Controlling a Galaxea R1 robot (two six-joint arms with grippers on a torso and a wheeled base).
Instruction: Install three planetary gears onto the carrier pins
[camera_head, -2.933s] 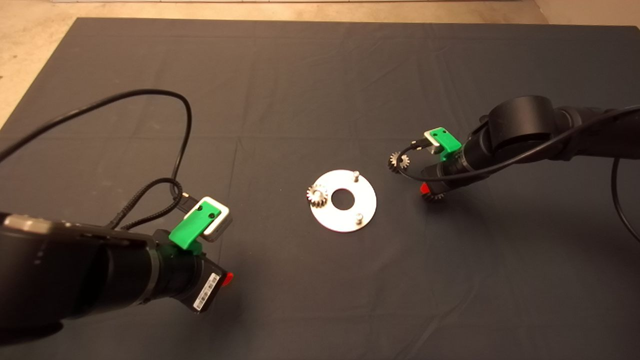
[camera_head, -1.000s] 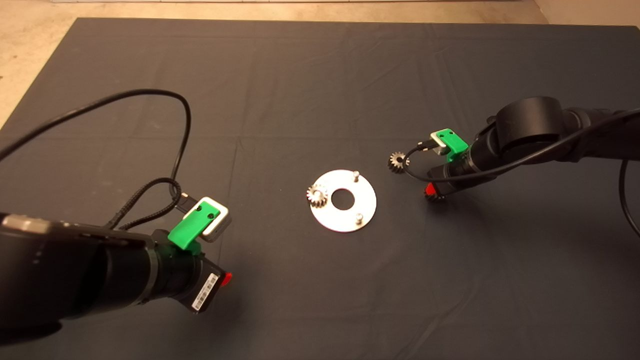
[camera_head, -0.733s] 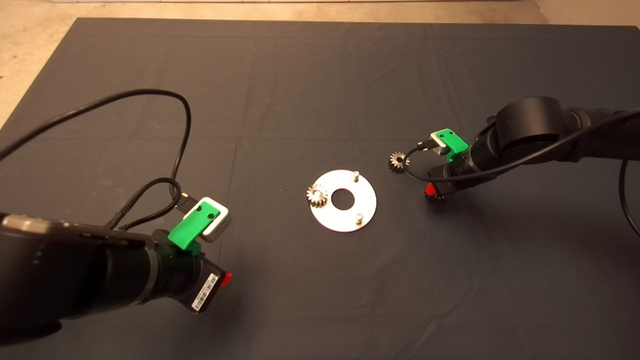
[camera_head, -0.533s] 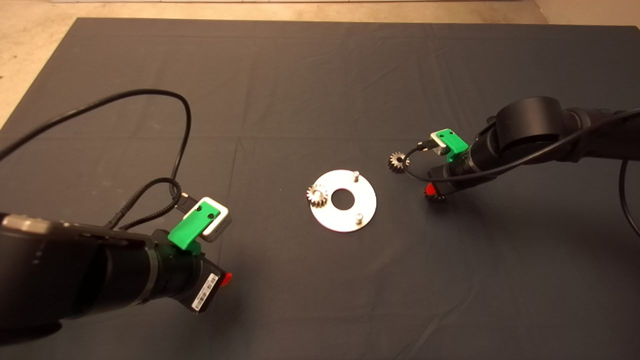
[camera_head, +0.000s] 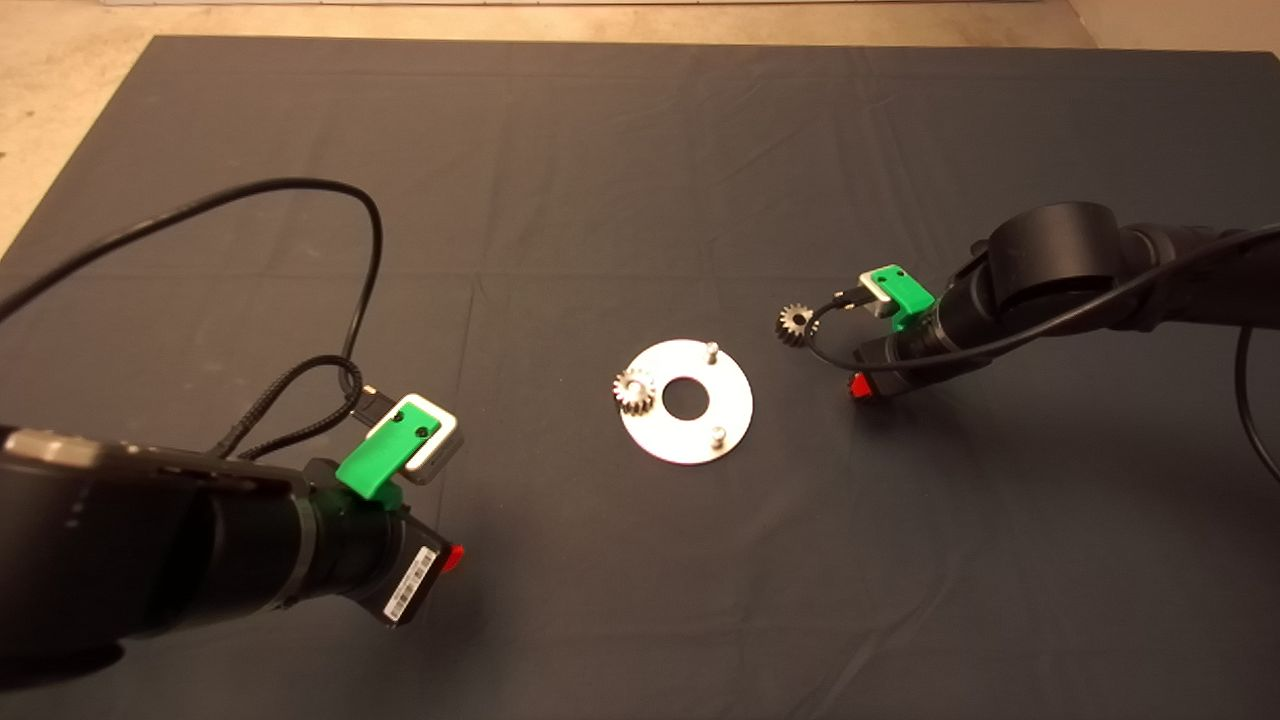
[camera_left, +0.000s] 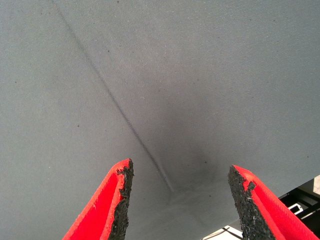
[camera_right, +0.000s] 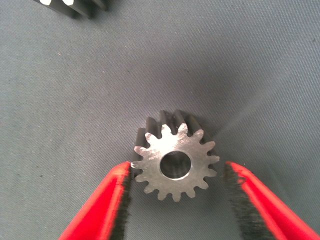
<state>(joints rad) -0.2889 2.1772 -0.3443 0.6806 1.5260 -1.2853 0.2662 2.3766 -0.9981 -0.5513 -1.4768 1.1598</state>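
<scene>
The silver disc (camera_head: 730, 395) lies mid-mat with the carrier pins on it: two bare pins (camera_head: 711, 350) (camera_head: 717, 435), and one planetary gear (camera_head: 634, 390) seated on the left one. A second gear (camera_head: 797, 322) lies loose on the mat to the disc's right, and its edge shows in the right wrist view (camera_right: 75, 7). My right gripper (camera_head: 862, 388) is low over the mat just right of it. In the right wrist view this gripper (camera_right: 177, 170) is open, with a third gear (camera_right: 175, 162) lying flat between its fingers. My left gripper (camera_head: 455, 557) is open and empty (camera_left: 180, 200) near the front left.
A black cable (camera_head: 360, 260) loops over the mat's left half behind the left arm. The right arm's cable (camera_head: 830, 350) hangs close to the loose gear. A fold line (camera_left: 115, 105) runs across the mat under the left gripper.
The right gripper has shifted a little right over its gear, which no longer shows in the head view. The left arm, the disc and the other gears have not moved.
</scene>
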